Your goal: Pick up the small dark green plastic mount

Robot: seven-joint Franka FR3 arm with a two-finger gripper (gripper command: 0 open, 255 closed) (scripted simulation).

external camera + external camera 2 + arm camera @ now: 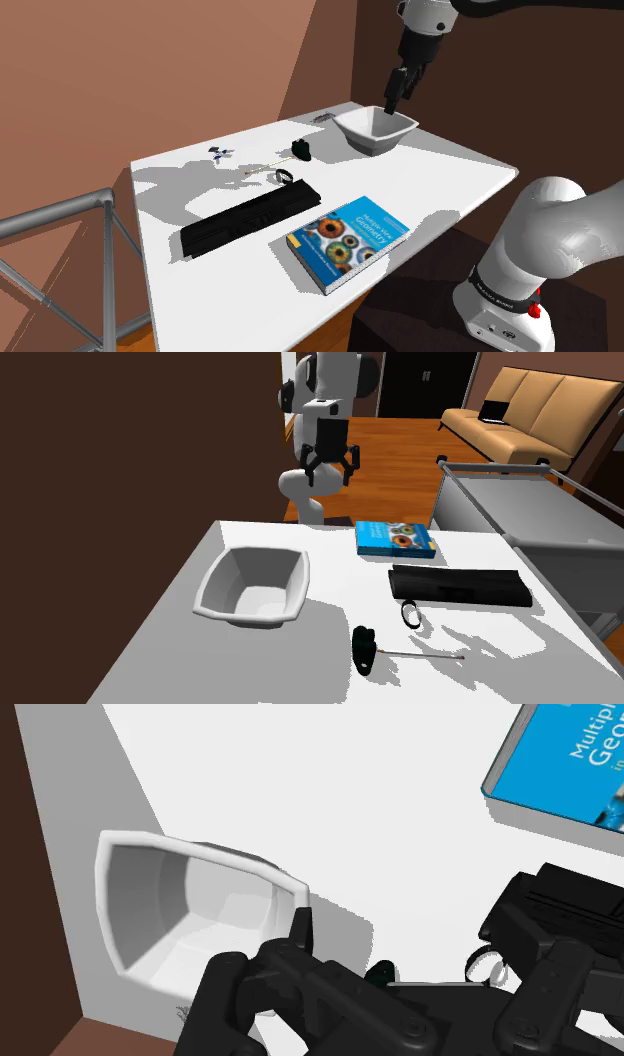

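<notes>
The small dark green mount [301, 152] lies on the white table [440, 175], between the white bowl [375, 130] and a thin stick. In the second exterior view the mount [365, 649] sits near the table's front edge, to the right of the bowl [252, 587]. My black gripper [397, 95] hangs open well above the table, to one side of the bowl, with nothing between its fingers. From the second exterior view the gripper [328, 467] is high beyond the table's far edge. In the wrist view the mount [380, 972] peeks out by the gripper [432, 947], beside the bowl [190, 909].
A long black bar-shaped object [250, 220] and a blue book [347, 240] lie toward the table's near side. A small ring-shaped item [284, 177] rests beside the bar. Tiny parts [220, 152] lie at the far edge. A metal railing [60, 215] stands at the left.
</notes>
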